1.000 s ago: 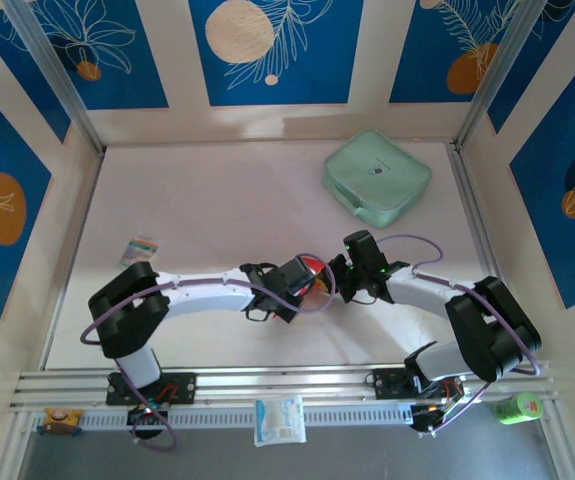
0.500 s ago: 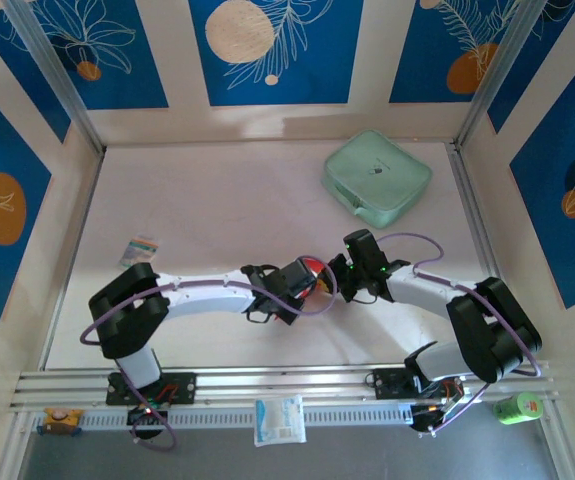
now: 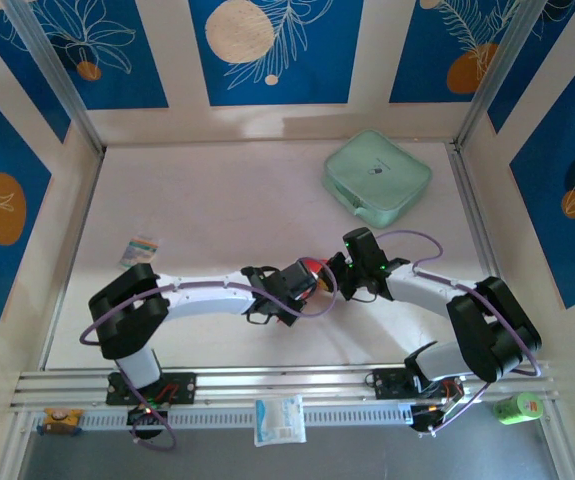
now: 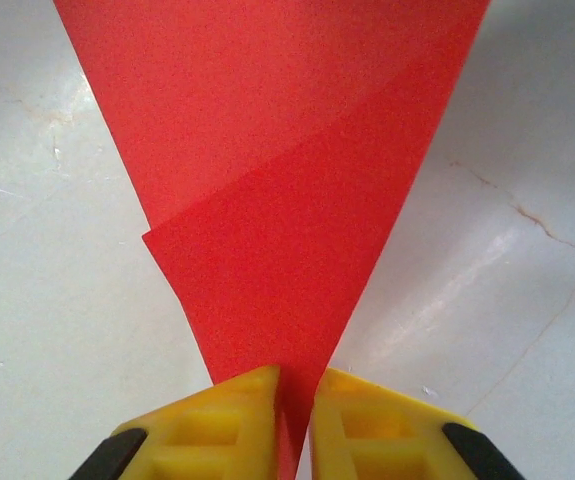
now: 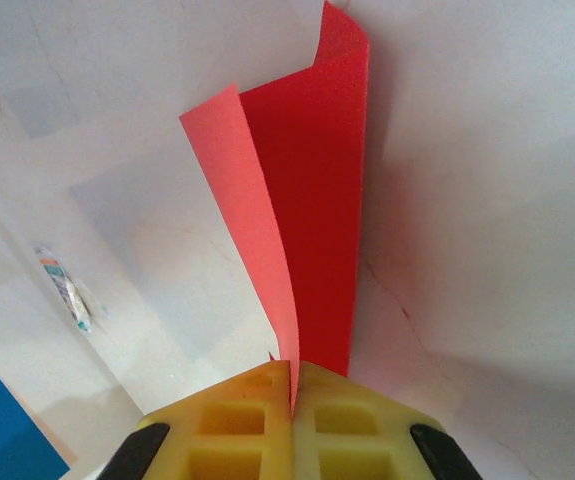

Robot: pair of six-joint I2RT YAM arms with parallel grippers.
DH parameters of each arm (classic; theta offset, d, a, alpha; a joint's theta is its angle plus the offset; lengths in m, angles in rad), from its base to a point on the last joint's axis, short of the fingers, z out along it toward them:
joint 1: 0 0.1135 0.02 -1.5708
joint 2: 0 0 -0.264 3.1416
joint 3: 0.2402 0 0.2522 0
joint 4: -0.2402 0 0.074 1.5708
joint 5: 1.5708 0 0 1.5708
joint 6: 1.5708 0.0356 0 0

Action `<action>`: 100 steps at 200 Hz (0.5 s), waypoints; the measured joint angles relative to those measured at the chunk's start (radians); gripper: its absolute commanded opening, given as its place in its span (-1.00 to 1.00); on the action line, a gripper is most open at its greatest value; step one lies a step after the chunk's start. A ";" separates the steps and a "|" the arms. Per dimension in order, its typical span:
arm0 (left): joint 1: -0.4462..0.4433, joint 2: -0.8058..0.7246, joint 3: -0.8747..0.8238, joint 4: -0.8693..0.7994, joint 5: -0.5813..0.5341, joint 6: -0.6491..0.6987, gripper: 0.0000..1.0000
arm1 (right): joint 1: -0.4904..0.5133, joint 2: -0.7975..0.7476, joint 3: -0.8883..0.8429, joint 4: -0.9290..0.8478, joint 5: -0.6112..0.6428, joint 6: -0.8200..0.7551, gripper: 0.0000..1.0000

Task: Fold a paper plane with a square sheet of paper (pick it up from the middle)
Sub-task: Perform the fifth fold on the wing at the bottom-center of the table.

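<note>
Left edge: the table (image 3: 197, 200) is bounded on the left by a metal rail (image 3: 72, 258) below a blue patterned wall.
Small printed packet (image 3: 142, 247): it lies near the left rail, well apart from both grippers.
Open room, left and far: bare white surface is seen from the packet across to the far wall and over the far middle of the table.
Left gripper (image 4: 295, 385): its yellow fingertips are closing on the narrow tip of the red paper (image 4: 277, 180), with a small gap still between them.
Red paper, left wrist view: it fans out wide away from the jaws, and a second layer is folded over the first along a slanted edge.
Red paper, top view: it is held at the middle of the table, between the two grippers, which nearly meet there.
Right gripper (image 5: 293, 372): its jaws are pressed together on the paper's edge. A paler flap curls to the left and a darker layer stands to the right.
Mint-green case (image 3: 377, 178): it is set in the far right corner, apart from the right gripper.
Right edge: a second rail (image 3: 487, 235) runs just beside the case, so little free room is left there.
</note>
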 measured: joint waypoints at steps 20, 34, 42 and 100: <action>0.000 0.000 0.000 0.000 -0.005 0.000 -0.73 | -0.003 -0.001 0.006 -0.012 0.000 -0.013 -0.78; 0.000 0.000 0.000 0.000 -0.008 0.000 -0.75 | -0.006 -0.006 0.007 -0.026 0.000 -0.029 -0.71; 0.000 0.000 0.000 0.000 -0.008 0.000 -0.77 | -0.009 -0.013 0.009 -0.040 0.001 -0.040 -0.64; 0.000 0.000 -0.028 0.024 -0.014 -0.005 -0.83 | -0.040 -0.175 0.024 -0.182 0.055 -0.146 -0.28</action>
